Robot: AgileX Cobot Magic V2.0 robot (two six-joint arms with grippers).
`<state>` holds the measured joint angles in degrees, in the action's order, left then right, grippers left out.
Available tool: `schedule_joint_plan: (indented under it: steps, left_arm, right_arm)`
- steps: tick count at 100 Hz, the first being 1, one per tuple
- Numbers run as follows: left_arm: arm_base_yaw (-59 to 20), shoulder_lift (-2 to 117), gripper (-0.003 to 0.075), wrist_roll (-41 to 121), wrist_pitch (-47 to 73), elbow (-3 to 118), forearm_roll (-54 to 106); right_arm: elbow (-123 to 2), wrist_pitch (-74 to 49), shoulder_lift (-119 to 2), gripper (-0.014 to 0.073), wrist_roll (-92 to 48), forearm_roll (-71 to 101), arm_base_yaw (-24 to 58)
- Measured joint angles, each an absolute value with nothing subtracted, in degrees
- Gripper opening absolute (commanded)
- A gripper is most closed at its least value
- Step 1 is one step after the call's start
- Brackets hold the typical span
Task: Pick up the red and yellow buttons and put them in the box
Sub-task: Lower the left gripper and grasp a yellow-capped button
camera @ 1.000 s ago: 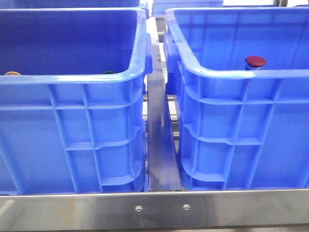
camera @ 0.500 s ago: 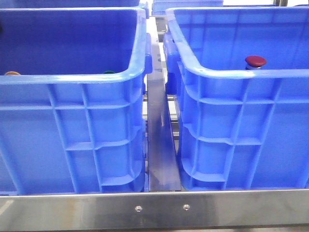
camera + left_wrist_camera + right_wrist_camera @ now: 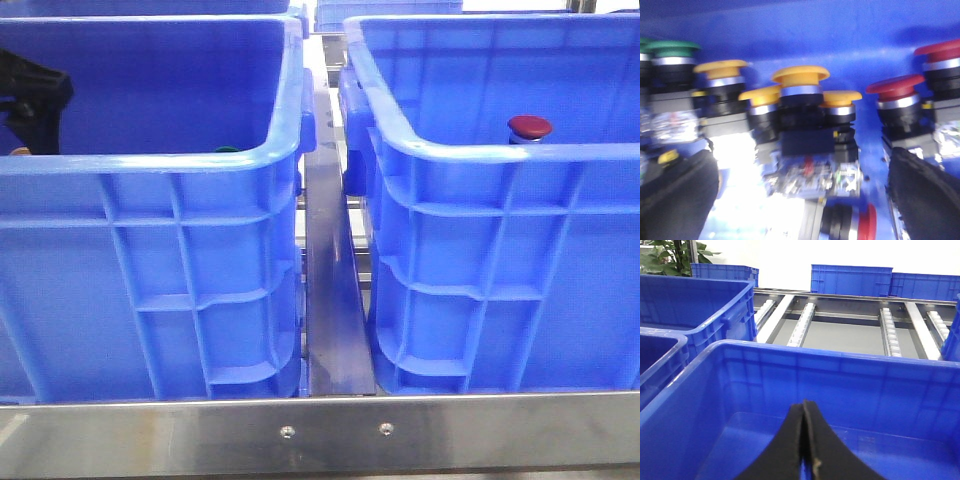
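Two bins: left bin (image 3: 150, 250) and right bin (image 3: 500, 260) fill the front view.
Left gripper (image 3: 800, 200): jaws spread over button cluster; arm at upper left of front view.
Yellow button (image 3: 800, 80): frame centre, between fingers (image 3: 675, 200).
Red button (image 3: 895, 90): right of the yellows.
Right gripper (image 3: 804, 440): jaws pressed together, holding nothing.

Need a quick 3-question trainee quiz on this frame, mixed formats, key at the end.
1. True or false: the left end effector is open, its fingers either side of a cluster of yellow buttons.
2. The right end effector over the right bin is: A) open, B) shut and empty, C) shut on a button.
3. Fill in: in the front view, the button in the right bin has a ___ cap.

Key: 1 true; 2 B; 3 red.
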<state>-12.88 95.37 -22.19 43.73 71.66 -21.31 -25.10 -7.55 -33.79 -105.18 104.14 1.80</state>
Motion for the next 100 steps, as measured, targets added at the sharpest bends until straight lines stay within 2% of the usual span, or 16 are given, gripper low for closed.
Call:
schedule_joint_plan:
  steps: [33, 47, 61, 87, 100]
  left_arm:
    - [-12.88, 97.99, 0.0632, -22.19, 43.24, 71.77, -21.41]
    - [-12.88, 99.45, 0.0560, -22.19, 43.03, 71.77, -21.41]
    - [-12.88, 99.81, 0.0416, -22.19, 43.03, 71.77, -21.41]
    - [-12.88, 99.81, 0.0000, -22.19, 42.90, 71.77, -21.41]
    - [-12.88, 98.95, -0.0019, -22.19, 42.90, 71.77, -21.41]
  right_arm:
    - [-25.10, -6.26, -33.79, -0.0067, -105.18, 104.14, 1.80]
    - [-25.10, -5.91, -33.79, -0.0067, -105.18, 104.14, 1.80]
    - [-25.10, -5.72, -33.79, -0.0067, -105.18, 104.14, 1.80]
    - [-25.10, -5.54, -33.79, -0.0067, -105.18, 104.14, 1.80]
    - [-25.10, -5.45, -33.79, -0.0067, -105.18, 104.14, 1.80]
